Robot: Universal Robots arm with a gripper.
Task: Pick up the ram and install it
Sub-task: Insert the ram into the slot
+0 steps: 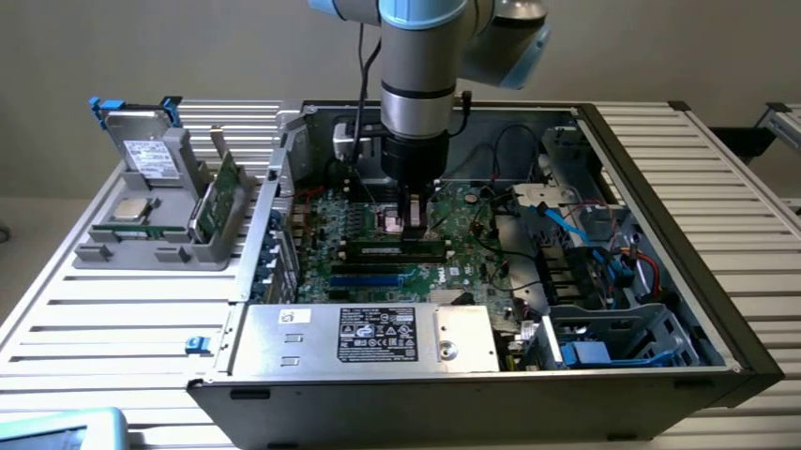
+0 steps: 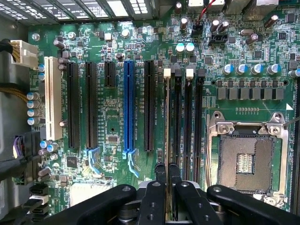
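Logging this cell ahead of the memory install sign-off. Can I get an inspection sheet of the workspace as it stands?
Surface: slatted metal table carrying the open computer case.
Job's things: ram seen edge-on between the fingers, lined up along the memory slots; whether it is seated cannot be told.
Clutter: grey tray on the exterior view's left, holding a drive and a green card.
Grippers: gripper shut on the ram, low over the motherboard.
Cables: blue cable and red wires inside the case.
Surroundings: plain wall behind; a teal object at the exterior view's bottom left and a metal frame at its right edge.
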